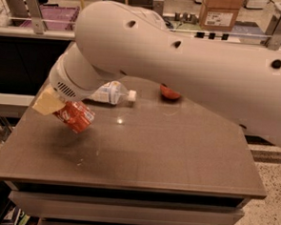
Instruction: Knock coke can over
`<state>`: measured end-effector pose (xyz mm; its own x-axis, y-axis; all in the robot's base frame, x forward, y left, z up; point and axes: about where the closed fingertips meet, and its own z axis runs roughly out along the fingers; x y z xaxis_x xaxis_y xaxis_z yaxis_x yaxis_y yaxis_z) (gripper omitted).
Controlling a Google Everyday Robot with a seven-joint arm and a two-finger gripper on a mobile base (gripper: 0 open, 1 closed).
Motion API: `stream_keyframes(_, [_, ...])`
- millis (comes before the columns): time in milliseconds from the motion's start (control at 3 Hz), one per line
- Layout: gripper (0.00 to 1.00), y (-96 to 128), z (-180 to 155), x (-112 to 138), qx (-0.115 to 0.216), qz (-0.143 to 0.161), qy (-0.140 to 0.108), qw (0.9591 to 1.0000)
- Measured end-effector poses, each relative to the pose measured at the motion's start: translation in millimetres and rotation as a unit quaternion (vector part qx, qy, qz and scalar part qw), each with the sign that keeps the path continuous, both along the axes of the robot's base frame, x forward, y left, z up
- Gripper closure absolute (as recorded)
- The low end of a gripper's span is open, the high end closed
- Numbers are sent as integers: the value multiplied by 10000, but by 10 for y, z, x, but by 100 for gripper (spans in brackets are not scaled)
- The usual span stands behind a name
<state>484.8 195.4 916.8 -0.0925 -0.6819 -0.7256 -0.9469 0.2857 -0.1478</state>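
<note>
The coke can (76,116) is red with white script and stands tilted over the left part of the brown table (166,154), its top leaning up and left. My gripper (49,102), with a pale yellow pad, sits right against the can's upper left end. The big white arm (182,55) reaches in from the right and hides the wrist side of the gripper. I cannot tell whether the can's lower end touches the table.
A clear plastic bottle (111,92) with a white label lies on its side behind the can. A red apple (169,93) sits behind the middle of the table, partly under the arm. Shelves and a cardboard box (222,14) stand at the back.
</note>
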Motion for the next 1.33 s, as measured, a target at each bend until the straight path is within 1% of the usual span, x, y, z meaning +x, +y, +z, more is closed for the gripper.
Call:
stream_keyframes(333, [100,7,-88,11,-328,-76,88,9994])
stream_keyframes(667, [100,49,-167,26,-813,-116,156,9965])
stream_keyframes(1000, [100,112,-262,39,-1285,-74,225,9914])
stream_keyframes(1333, [100,194,-374,46,-1726,14,324,9845])
